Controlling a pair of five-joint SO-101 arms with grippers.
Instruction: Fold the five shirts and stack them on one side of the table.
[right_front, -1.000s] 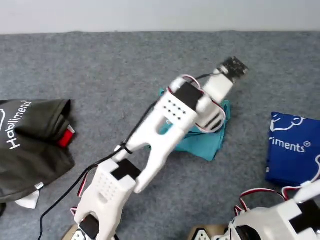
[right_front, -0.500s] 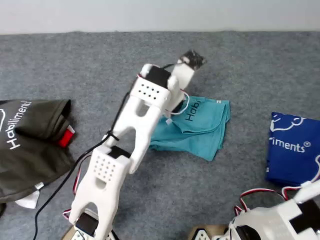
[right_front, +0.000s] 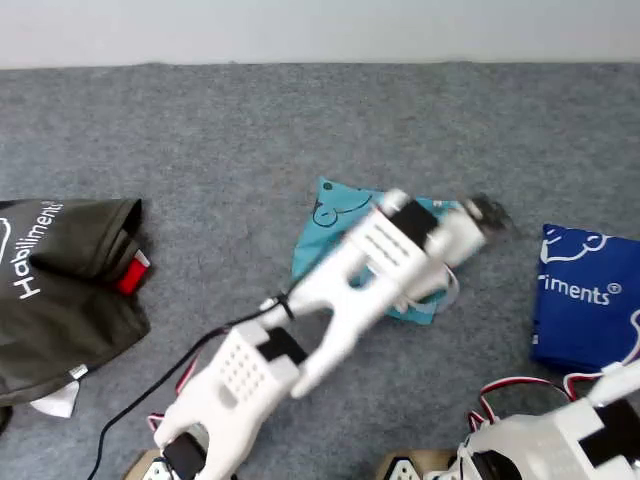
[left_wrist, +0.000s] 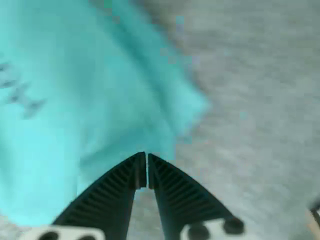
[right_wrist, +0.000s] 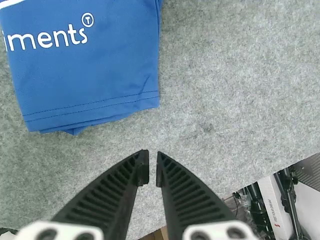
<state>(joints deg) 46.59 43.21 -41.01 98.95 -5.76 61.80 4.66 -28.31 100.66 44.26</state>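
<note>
Carpet (right_front: 200, 130) lies bare across the far quarter. The dark shirt (right_front: 60, 270) is cut off at the left edge and the blue shirt (right_front: 590, 295) at the right. The teal shirt (right_front: 325, 215) sits mid-table, partly under the left arm. The left gripper (left_wrist: 146, 170), pinched empty, hangs at its edge. The right gripper (right_wrist: 149, 167) is likewise narrow over carpet beside the blue shirt.

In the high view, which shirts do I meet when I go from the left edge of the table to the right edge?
black shirt → teal shirt → blue shirt
</note>
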